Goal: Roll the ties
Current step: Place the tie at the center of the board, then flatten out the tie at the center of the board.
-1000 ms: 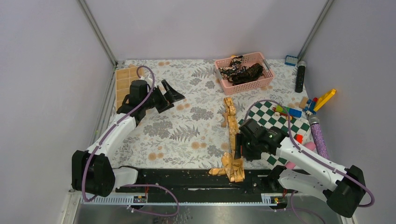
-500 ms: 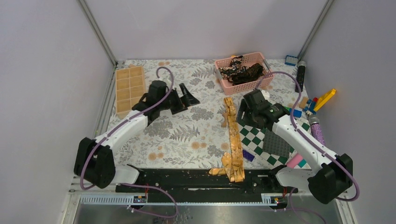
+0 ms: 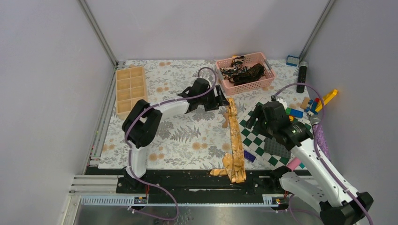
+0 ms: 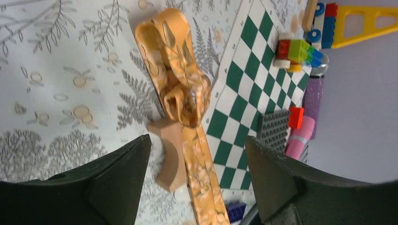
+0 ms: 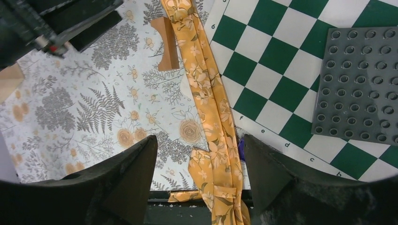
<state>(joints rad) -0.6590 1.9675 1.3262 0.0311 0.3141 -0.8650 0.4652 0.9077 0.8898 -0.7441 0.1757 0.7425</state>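
Note:
The golden-tan tie (image 3: 234, 140) lies in a long strip from mid-table to the near edge, where its wide end is folded. Its far end is bunched (image 4: 180, 89), and the strip also shows in the right wrist view (image 5: 206, 93). Dark ties (image 3: 244, 72) lie heaped in the pink basket (image 3: 244, 87). My left gripper (image 3: 223, 101) is open and empty, hovering just left of the tie's far end (image 4: 197, 140). My right gripper (image 3: 254, 123) is open and empty, above the checkered board, right of the tie.
A small wooden block (image 3: 226, 120) touches the tie's left side. The green-and-white checkered board (image 3: 256, 140) with a grey studded plate (image 3: 279, 150) lies right of the tie. Toy bricks (image 3: 326, 99) and cylinders (image 3: 321, 136) crowd the right edge. A tan compartment tray (image 3: 129, 89) lies far left.
My left arm swung right across the table, from the tan tray to the tie's far end. My right gripper left the tie's near end and lifted over the checkered board.

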